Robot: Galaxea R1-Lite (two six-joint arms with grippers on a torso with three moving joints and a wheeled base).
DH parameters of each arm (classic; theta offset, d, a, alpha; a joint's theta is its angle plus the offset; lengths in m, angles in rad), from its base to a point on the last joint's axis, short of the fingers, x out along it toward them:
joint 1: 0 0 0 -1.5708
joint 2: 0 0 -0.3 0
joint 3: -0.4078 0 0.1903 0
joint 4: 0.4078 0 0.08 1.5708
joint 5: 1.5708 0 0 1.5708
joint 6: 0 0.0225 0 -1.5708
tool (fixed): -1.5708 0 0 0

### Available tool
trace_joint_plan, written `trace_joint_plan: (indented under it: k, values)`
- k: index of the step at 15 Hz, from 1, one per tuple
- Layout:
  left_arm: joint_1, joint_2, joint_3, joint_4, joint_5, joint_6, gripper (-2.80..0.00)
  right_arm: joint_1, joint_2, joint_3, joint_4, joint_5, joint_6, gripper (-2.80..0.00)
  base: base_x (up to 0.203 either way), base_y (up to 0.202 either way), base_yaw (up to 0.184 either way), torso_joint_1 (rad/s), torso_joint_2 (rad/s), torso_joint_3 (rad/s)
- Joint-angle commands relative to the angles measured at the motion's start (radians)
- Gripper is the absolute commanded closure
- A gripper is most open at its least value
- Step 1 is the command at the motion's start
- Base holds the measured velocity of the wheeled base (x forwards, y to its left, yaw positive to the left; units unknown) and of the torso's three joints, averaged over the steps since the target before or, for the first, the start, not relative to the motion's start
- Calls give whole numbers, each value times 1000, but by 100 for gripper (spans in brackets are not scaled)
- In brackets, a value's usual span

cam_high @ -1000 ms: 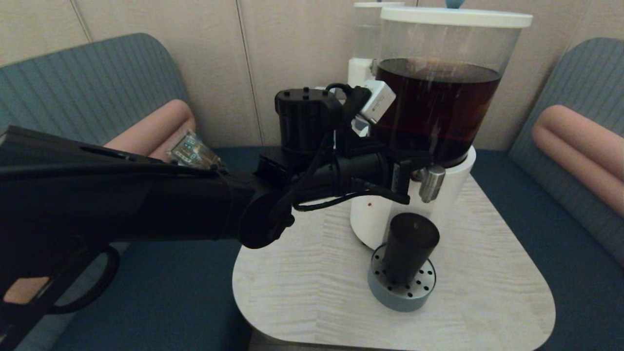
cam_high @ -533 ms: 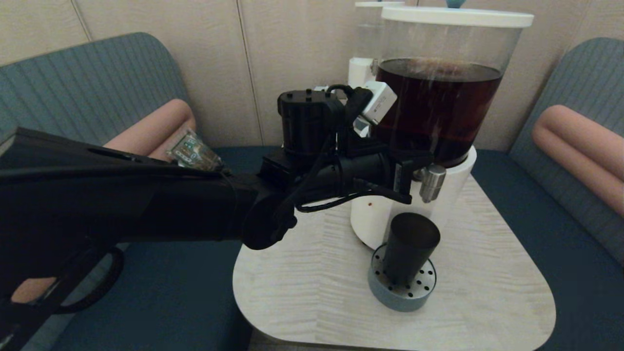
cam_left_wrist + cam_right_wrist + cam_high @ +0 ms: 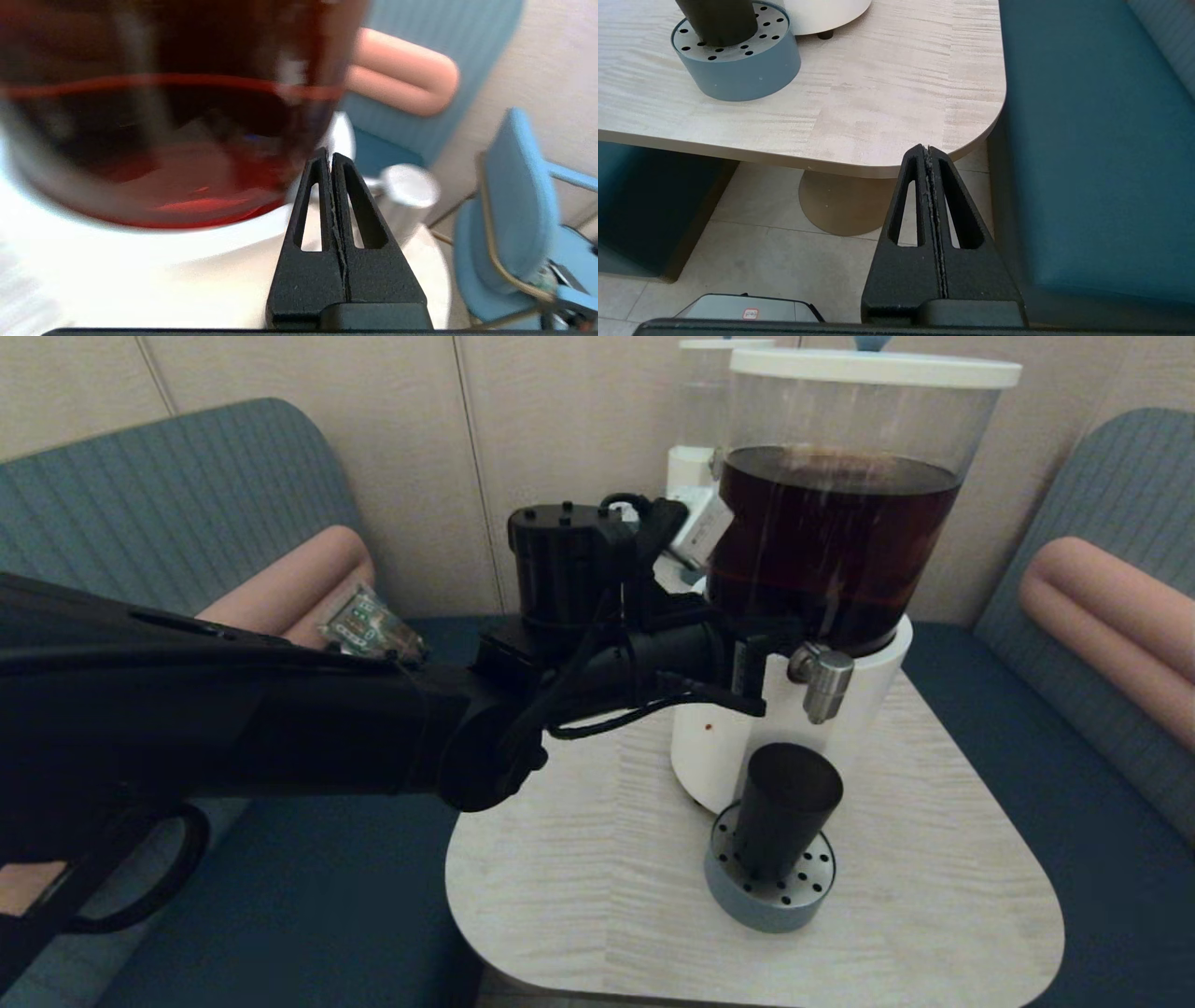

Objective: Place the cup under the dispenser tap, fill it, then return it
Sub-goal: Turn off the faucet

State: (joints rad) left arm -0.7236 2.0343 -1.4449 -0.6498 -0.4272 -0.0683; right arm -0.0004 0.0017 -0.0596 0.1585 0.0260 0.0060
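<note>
The matte black cup stands upright on a round grey perforated drip tray, directly below the brushed-steel dispenser tap. That tap belongs to the big white-based dispenser, whose clear tank holds dark brown liquid. My left gripper is shut on nothing and hovers just left of the tap, above the cup. From the left wrist, the shut fingertips sit beside the tap, apart from it. My right gripper is shut and parked low beyond the table's right corner. The cup shows there too.
A smaller white dispenser stands behind the big one. The pale wooden table has rounded edges. Blue benches with pink bolsters flank it, and a snack packet lies on the left bench. My left forearm spans the left side.
My left gripper has drawn back leftward from the tap, which now shows fully. The cup has stayed on the drip tray.
</note>
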Motion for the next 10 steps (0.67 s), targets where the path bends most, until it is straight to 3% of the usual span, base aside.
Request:
trace_joint_plan:
  k: [1, 10]
  values:
    - [17, -34, 33, -6, -1, -1, 0, -1, 1, 1, 1, 0, 0, 0, 0, 0, 0, 0, 0, 0]
    - [24, -49, 87, -22, -1, -2, 0, 0, 1, 0, 1, 1, -1, 0, 0, 0, 0, 0, 0, 0]
